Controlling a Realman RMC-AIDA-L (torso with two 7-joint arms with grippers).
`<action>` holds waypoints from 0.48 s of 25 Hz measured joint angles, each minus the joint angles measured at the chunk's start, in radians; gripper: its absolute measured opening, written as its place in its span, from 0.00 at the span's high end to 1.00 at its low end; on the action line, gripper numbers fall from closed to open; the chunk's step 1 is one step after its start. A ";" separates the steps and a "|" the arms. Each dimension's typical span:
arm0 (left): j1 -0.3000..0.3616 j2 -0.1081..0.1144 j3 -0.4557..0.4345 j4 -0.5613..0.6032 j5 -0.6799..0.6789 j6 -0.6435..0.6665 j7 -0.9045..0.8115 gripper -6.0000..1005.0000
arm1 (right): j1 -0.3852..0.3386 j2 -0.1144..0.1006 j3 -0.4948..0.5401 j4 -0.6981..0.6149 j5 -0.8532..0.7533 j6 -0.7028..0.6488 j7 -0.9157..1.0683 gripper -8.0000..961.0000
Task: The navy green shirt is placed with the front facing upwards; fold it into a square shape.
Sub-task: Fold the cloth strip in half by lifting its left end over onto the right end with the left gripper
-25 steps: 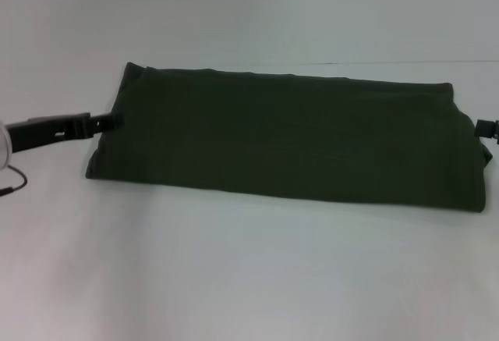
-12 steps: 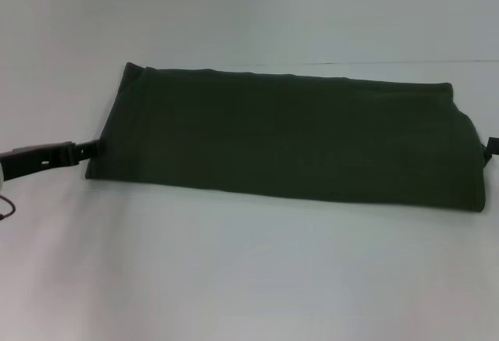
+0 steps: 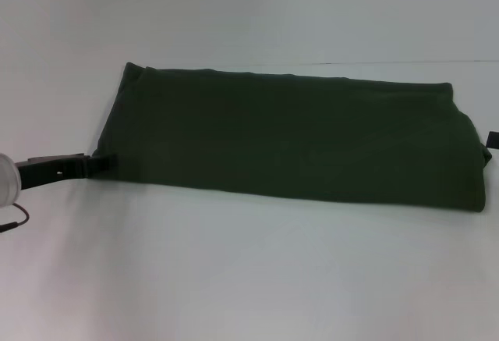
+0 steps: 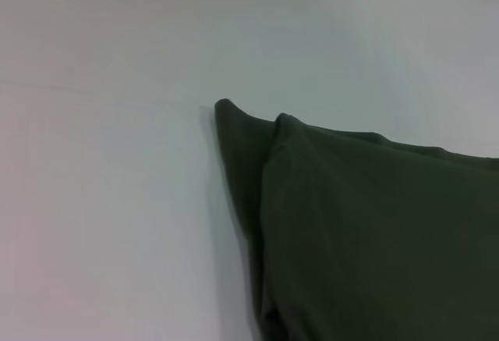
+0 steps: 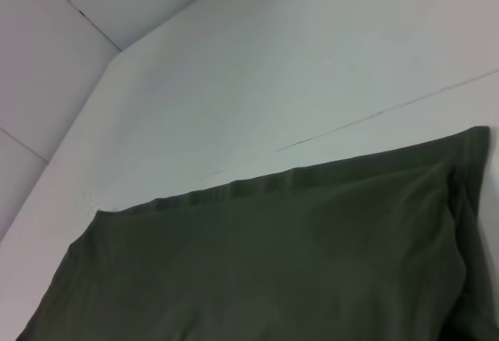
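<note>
With the navy green shirt [image 3: 288,138] folded into 1 long band, the left gripper [image 3: 105,161], grip unreadable, must pinch its near-left corner.

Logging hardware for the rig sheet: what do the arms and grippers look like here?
In the head view, the left gripper is a slim black part on a dark bar running from a pale rounded wrist, with a thin dark cable looping below. The right gripper shows only as a small black piece at the frame edge. Neither wrist view shows any fingers.
</note>
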 joint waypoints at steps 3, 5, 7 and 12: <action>-0.004 0.000 0.000 -0.005 0.000 0.000 0.001 0.32 | 0.000 0.001 0.000 0.000 0.000 0.005 0.000 0.11; -0.004 0.000 0.004 -0.005 0.000 -0.001 0.001 0.32 | -0.001 0.002 0.000 0.000 0.000 0.006 0.000 0.11; -0.004 0.000 0.012 -0.006 0.000 -0.006 0.001 0.32 | -0.004 0.002 0.000 0.000 0.001 0.006 0.000 0.11; -0.004 0.000 0.028 -0.012 0.000 -0.028 0.001 0.32 | -0.008 0.005 0.000 0.000 0.002 0.008 0.000 0.11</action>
